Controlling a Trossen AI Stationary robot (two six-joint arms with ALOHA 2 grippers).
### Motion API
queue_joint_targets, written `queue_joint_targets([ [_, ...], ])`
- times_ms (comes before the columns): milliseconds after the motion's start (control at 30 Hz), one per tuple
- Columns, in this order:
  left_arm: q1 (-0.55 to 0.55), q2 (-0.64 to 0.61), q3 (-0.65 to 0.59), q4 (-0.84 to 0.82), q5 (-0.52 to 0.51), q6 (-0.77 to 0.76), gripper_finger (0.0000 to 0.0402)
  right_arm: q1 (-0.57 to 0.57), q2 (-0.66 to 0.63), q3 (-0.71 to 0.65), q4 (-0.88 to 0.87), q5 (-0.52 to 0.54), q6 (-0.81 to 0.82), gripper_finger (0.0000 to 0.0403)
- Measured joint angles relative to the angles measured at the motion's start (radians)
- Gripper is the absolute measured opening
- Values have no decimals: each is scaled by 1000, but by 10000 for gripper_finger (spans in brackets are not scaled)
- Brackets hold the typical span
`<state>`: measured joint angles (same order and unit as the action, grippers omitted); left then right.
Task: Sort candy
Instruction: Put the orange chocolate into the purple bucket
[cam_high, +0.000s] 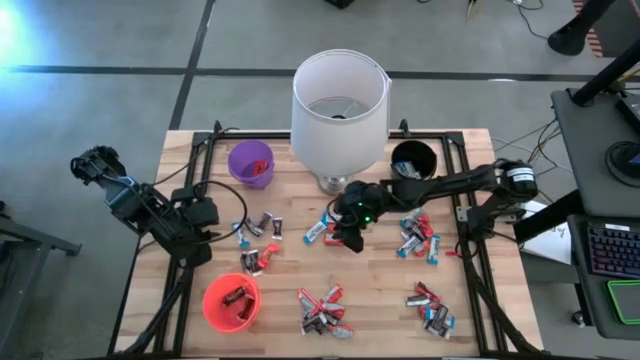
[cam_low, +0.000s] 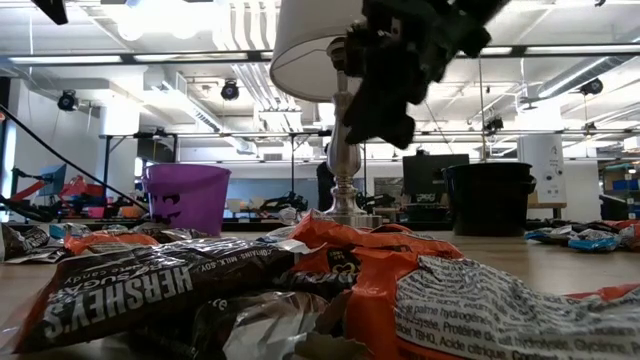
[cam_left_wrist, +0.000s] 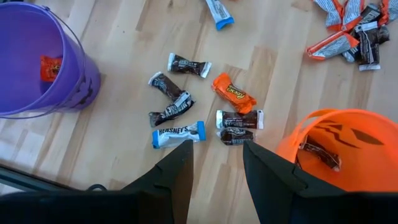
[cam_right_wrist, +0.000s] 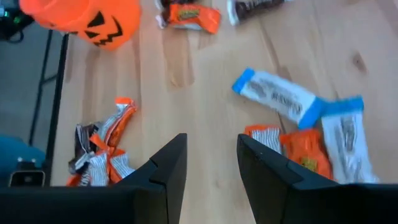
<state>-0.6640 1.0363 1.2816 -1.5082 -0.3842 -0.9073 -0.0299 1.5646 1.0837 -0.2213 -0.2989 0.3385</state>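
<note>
Small wrapped candy bars lie in loose groups on the wooden table (cam_high: 290, 285): brown and blue-white ones (cam_left_wrist: 177, 134) between the purple and orange cups, and red, brown and blue ones farther right (cam_high: 415, 235). My left gripper (cam_left_wrist: 214, 155) is open above the near-left group, at the table's left side (cam_high: 205, 240). My right gripper (cam_right_wrist: 211, 155) is open and hovers over the table's middle (cam_high: 345, 238). Below it lie two blue-white bars (cam_right_wrist: 280, 99) and an orange one (cam_right_wrist: 305, 152). In the low view it hangs clear above the table (cam_low: 385, 90).
A tall lamp with a white shade (cam_high: 338, 110) stands at the far middle, with a purple cup (cam_high: 250, 163) to its left and a black cup (cam_high: 413, 160) to its right. An orange-red pumpkin cup (cam_high: 232, 302) holding brown bars stands near-left. More piles lie along the near edge (cam_high: 320, 310).
</note>
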Motion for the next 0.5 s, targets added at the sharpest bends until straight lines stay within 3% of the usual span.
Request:
queue_joint_targets([
  [233, 0, 0, 0, 0, 1, -16, 123, 3, 109, 157, -209, 2, -126, 180],
  [500, 0, 0, -1, 0, 1, -22, 123, 23, 236, 204, -254, -41, -205, 192],
])
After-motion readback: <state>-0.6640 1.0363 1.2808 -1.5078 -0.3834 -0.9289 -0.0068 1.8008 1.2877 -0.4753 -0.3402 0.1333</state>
